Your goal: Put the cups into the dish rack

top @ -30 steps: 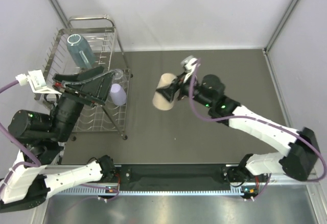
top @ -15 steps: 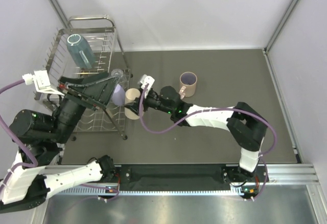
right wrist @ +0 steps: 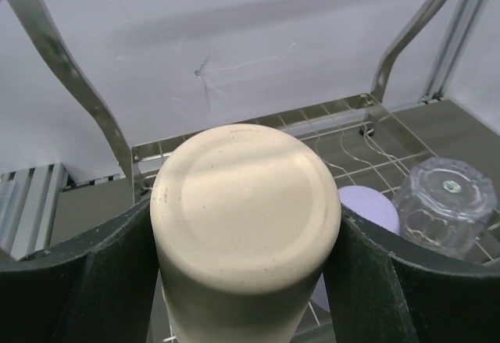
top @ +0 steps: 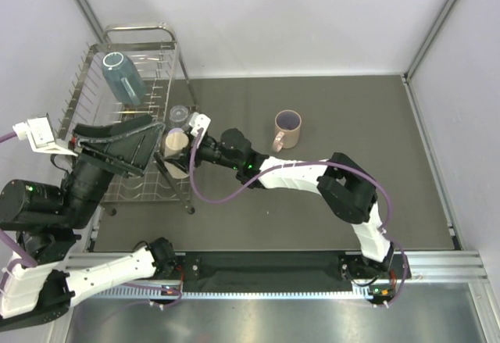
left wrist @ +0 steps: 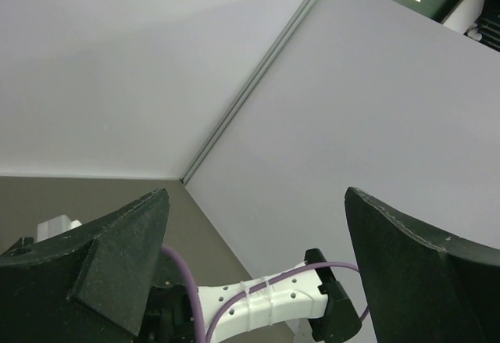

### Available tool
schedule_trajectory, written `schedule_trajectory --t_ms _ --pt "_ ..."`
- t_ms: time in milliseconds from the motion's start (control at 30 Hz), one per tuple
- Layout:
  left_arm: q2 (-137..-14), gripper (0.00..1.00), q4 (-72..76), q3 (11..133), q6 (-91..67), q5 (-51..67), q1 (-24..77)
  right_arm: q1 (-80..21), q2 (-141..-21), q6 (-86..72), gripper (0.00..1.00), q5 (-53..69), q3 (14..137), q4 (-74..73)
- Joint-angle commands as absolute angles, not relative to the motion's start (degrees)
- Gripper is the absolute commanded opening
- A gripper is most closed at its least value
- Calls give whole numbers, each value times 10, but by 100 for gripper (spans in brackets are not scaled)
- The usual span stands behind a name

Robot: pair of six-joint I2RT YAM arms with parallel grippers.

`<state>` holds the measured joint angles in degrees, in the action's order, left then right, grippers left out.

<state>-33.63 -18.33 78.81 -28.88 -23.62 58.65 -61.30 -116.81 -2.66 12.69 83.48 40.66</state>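
Observation:
My right gripper [top: 183, 152] is shut on the beige tumbler [top: 175, 149] and holds it, base up, over the right side of the dish rack [top: 92, 85]. In the right wrist view the beige tumbler [right wrist: 246, 202] fills the space between both fingers [right wrist: 86, 280], above the rack wires [right wrist: 344, 136]. The lavender tumbler [right wrist: 369, 209] and the clear glass [right wrist: 447, 202] stand inverted in the rack just beyond it. The teal-blue cup [top: 121, 77] lies at the rack's back. The pink handled mug [top: 287, 128] stands on the table. My left gripper [top: 155, 144] is open and empty, raised over the rack, its fingers [left wrist: 117, 257] pointing at the wall.
The rack's tall chrome tube frame [right wrist: 55, 54] rises on both sides of the tumbler. The right arm's forearm [top: 289, 175] stretches across the dark mat [top: 328, 108] in front of the pink mug. White walls close the table at back and sides.
My right arm has carried the beige tumbler left from the middle of the table to over the rack. My left arm has drawn back a little to the left.

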Motion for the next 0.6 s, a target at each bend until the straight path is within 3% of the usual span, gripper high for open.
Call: schedule_trajectory --t_ms 0,567 --pt "-337 99 -186 795 -294 -235 588 -627 -1191 -27 0 144 888 425" --pt "-343 99 -186 801 -303 -226 588 -642 -1285 -40 2 125 976 360"
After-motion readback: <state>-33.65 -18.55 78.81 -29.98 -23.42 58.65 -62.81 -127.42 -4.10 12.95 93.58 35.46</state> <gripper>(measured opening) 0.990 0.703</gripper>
